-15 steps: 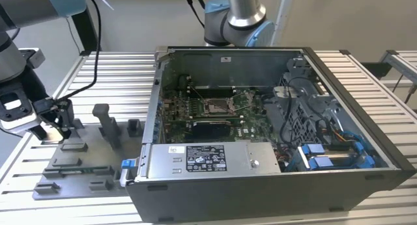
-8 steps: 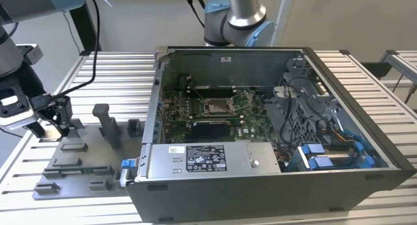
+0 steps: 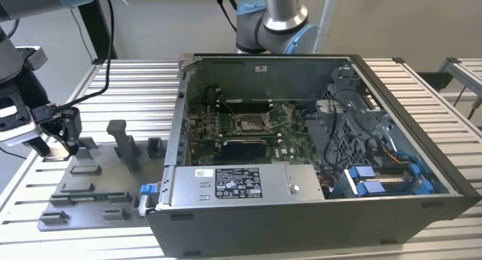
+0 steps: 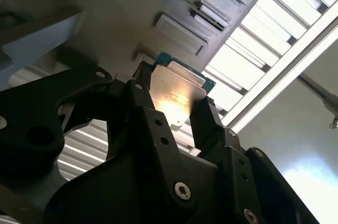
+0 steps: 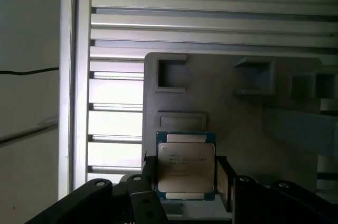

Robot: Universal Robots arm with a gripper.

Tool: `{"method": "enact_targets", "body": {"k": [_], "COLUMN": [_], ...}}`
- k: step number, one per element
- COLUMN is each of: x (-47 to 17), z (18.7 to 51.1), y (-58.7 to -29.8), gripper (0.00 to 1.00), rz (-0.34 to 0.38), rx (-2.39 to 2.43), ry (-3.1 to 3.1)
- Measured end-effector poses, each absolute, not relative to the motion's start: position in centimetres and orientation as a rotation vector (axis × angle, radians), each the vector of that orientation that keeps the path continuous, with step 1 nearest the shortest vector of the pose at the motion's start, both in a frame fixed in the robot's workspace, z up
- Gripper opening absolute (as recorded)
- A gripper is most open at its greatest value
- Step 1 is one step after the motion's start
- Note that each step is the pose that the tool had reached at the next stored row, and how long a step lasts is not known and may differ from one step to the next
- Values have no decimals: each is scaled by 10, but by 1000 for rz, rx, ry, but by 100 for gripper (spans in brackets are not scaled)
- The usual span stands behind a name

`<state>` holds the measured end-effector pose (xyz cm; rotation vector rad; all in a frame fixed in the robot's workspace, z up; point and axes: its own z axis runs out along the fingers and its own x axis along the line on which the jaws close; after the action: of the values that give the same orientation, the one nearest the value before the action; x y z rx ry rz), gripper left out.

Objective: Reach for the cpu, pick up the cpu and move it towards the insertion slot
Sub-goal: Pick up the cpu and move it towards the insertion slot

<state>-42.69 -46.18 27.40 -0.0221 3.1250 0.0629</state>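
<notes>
The cpu (image 5: 186,165) is a thin square chip with a pale metallic face and a green edge. It sits between the black fingers of my gripper (image 5: 186,183), which is shut on its two sides. The second wrist view shows the cpu (image 4: 175,93) from the other side, glinting, with the gripper (image 4: 173,109) clamped on it. In the exterior view my gripper (image 3: 56,146) hangs at the far left, just above the grey fixture plate (image 3: 90,184). The insertion slot (image 3: 253,123), a silver-framed square socket, lies on the board inside the open computer case, well to the exterior view's right of the gripper.
The open computer case (image 3: 301,209) has tall metal walls around the board, with a power supply (image 3: 241,184) at its front and blue-tabbed holders (image 3: 376,181). Upright grey blocks (image 3: 121,141) stand on the fixture plate. A second arm's base (image 3: 275,23) stands behind the case.
</notes>
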Motion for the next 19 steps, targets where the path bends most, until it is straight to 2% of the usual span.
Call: {"method": "enact_targets", "body": {"k": [19], "x": [-427], "z": [288], "y": [-462], "gripper": [0], "rz": [63], "rx": [-22], "ry": [3125]}}
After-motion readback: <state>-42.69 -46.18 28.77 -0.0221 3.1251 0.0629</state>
